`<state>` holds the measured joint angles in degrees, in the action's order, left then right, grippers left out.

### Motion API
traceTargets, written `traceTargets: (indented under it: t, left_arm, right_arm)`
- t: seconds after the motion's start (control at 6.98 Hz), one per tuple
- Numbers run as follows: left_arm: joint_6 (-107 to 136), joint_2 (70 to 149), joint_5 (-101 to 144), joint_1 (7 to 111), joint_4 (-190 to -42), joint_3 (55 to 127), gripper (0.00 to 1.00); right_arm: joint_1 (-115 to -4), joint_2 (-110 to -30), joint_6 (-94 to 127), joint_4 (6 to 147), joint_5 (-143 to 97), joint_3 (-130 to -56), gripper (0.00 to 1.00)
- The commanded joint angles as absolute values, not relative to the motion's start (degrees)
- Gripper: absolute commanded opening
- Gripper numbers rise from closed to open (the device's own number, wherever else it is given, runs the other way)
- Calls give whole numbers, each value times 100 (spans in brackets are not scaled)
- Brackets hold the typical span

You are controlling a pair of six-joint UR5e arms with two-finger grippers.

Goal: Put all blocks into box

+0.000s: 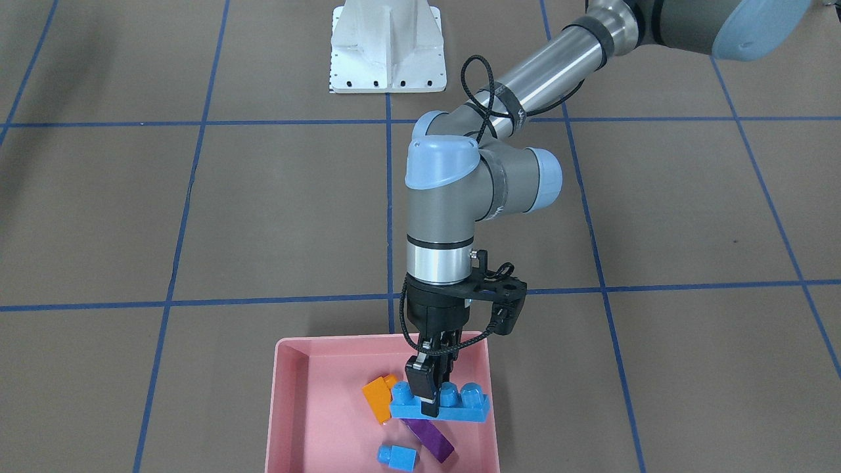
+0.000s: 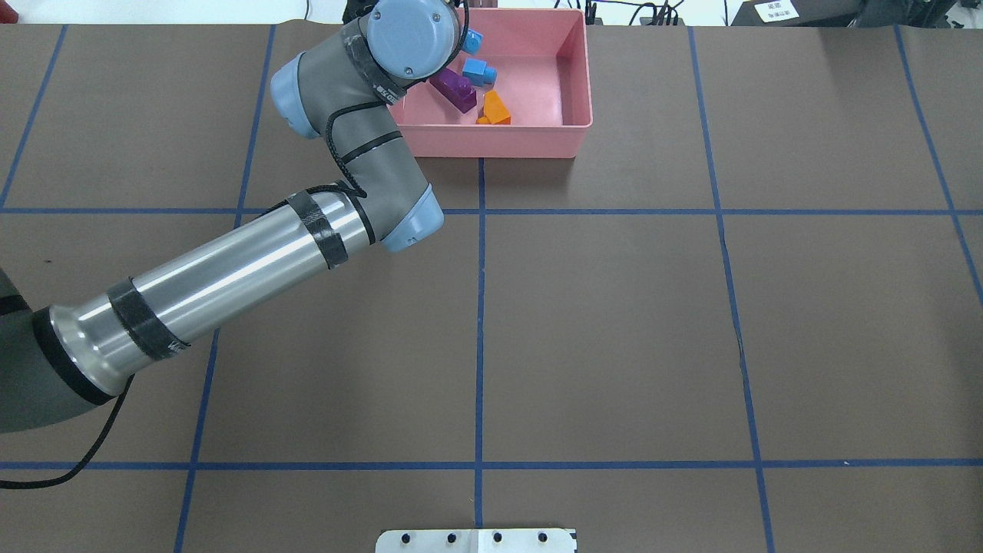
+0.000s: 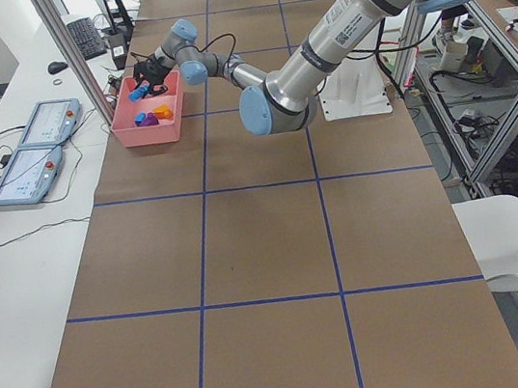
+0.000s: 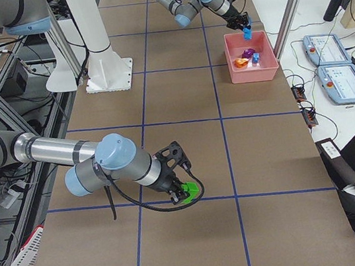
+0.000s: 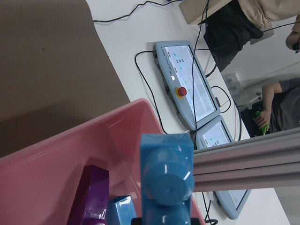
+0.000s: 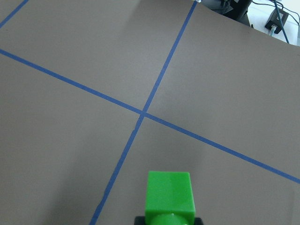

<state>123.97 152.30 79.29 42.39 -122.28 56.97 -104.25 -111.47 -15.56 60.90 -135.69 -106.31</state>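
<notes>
My left gripper [image 1: 427, 394] is opening on the long light-blue bar [image 1: 460, 402] and holds it well above the floor of the pink box [image 1: 282, 394]. In the box lie the orange brick [image 1: 378, 397], the long purple brick [image 1: 430, 439] and the small light-blue cube [image 1: 397, 456]. The left wrist view shows the bar [image 5: 166, 183] over the box wall [image 5: 70, 154]. My right gripper [image 4: 182, 189] is far from the box, high over the table, shut on the green brick [image 4: 187, 191]. The green brick also shows in the right wrist view [image 6: 168, 197].
The white metal base [image 1: 387, 46] stands at the robot's side of the table. Two control pendants [image 5: 187, 84] lie past the table edge behind the box. Blue tape lines [image 6: 154, 93] cross the brown table.
</notes>
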Motion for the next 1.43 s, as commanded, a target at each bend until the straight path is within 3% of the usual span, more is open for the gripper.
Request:
traceTargets:
  t: [0.0,0.29,0.86,1.29]
  left_arm:
    - [11947,15511,8792,4245,-11457,5774,100]
    - [11707,15521,9595,4359,-10945,6116,100]
    - [10008,15469,10072,4736,-8922,6934,100]
    - [7979,14655,10099,5079,-8658,7713,100]
  right_arm:
    - [-10424,-10375,-1556,6860,-13570,-10617,0]
    - [-10285,-9305,-1321,7861,-13535,-10609,0]
    - [-8592,-7299,319,8859,-12807,-10434,0]
    - [-7615,-5876,1822,8851,-12780,-9444,0]
